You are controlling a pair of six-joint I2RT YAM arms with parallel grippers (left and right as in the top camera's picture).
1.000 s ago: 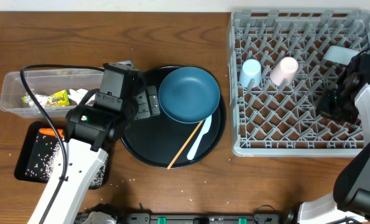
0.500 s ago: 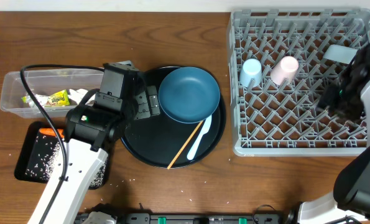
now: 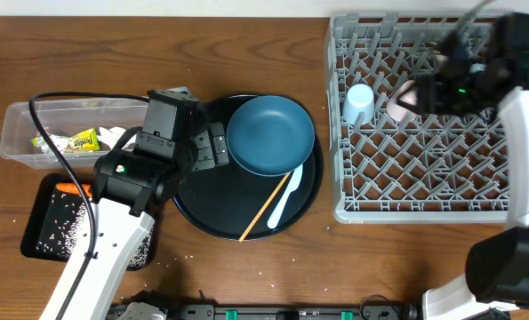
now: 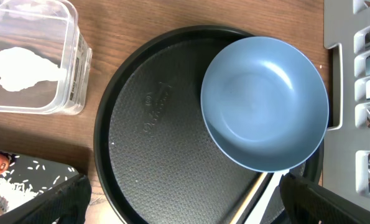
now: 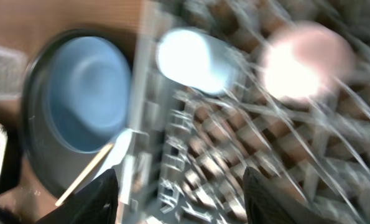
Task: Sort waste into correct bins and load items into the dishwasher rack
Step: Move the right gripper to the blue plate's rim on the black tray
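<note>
Both grippers empty, the left over the round tray and the right over the rack (clock read on the overhead view, 12 at the far edge).
At 9 o'clock the clear box [image 3: 20, 114] holds the yellow-green wrapper [image 3: 84, 140] and the crumpled tissue [image 3: 115, 135]. At 8 o'clock the shallow black tray [image 3: 28, 240] holds rice [image 3: 60, 227] and the carrot [image 3: 68, 188]. The left gripper [image 4: 185, 205] hangs spread wide with nothing in it, over the round black tray [image 3: 211, 204] at centre. The dark blue plate [image 3: 270, 135] sits at that tray's 1 o'clock. The chopstick [image 3: 264, 209] and white spoon [image 3: 284, 196] lie side by side at its 5 o'clock. The dishwasher rack [image 3: 424, 191] fills 2 to 3 o'clock. The light blue cup [image 3: 358, 102] and pink cup [image 3: 403, 101] sit at the rack's 10 o'clock. The right gripper [image 5: 183, 199] has its fingers parted and grips nothing, just right of the pink cup, though its wrist view is blurred.
</note>
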